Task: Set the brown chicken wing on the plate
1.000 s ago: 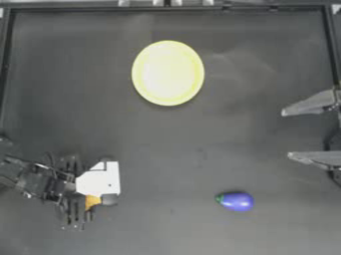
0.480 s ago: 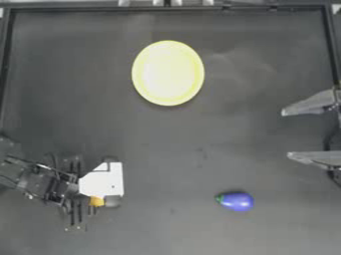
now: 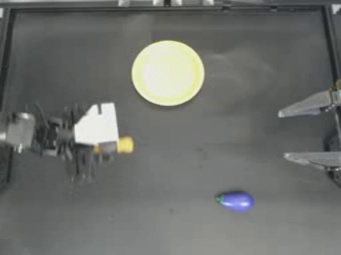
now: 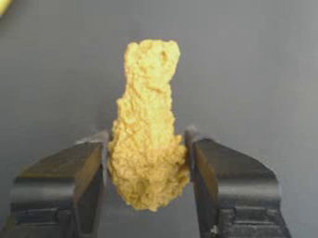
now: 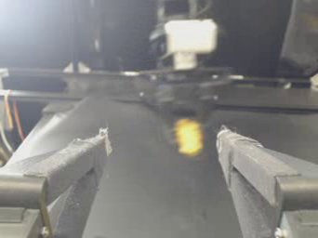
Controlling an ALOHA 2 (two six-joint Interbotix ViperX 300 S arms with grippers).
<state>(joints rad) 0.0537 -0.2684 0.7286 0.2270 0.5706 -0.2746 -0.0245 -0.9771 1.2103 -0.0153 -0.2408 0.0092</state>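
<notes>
A: Top view: where is the lumpy golden-orange toy chicken wing [image 3: 124,145]?

B: Left-centre, clamped in the left hand [image 4: 148,153]. Carrying step; next, swing toward the round pale yellow plate [image 3: 167,73], upper middle, and let go.

A: Right hand [image 3: 313,132]?

B: Parked, jaws apart, right edge.

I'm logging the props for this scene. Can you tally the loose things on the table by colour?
Pale yellow: 1, the plate
Golden orange: 1, the brown chicken wing, held in the left gripper
Purple-blue: 1, the eggplant toy
Total: 3
</notes>
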